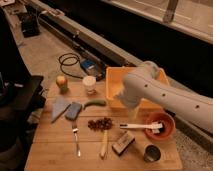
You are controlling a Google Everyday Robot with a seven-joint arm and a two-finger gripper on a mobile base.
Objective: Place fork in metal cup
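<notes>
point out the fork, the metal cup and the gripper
fork [76, 141], camera view, middle of its handle
metal cup [151, 154], camera view, its front wall
gripper [129, 115], camera view, lower tip of the arm, in front of the yellow bin [113, 86]

Dim, soft throughout — brightest on the pale wooden slatted table [50, 150] and glossy white robot arm [160, 92], near-black at 9 and 1 o'clock. Blurred at the two-finger gripper [129, 116], off centre toward 5 o'clock.
</notes>
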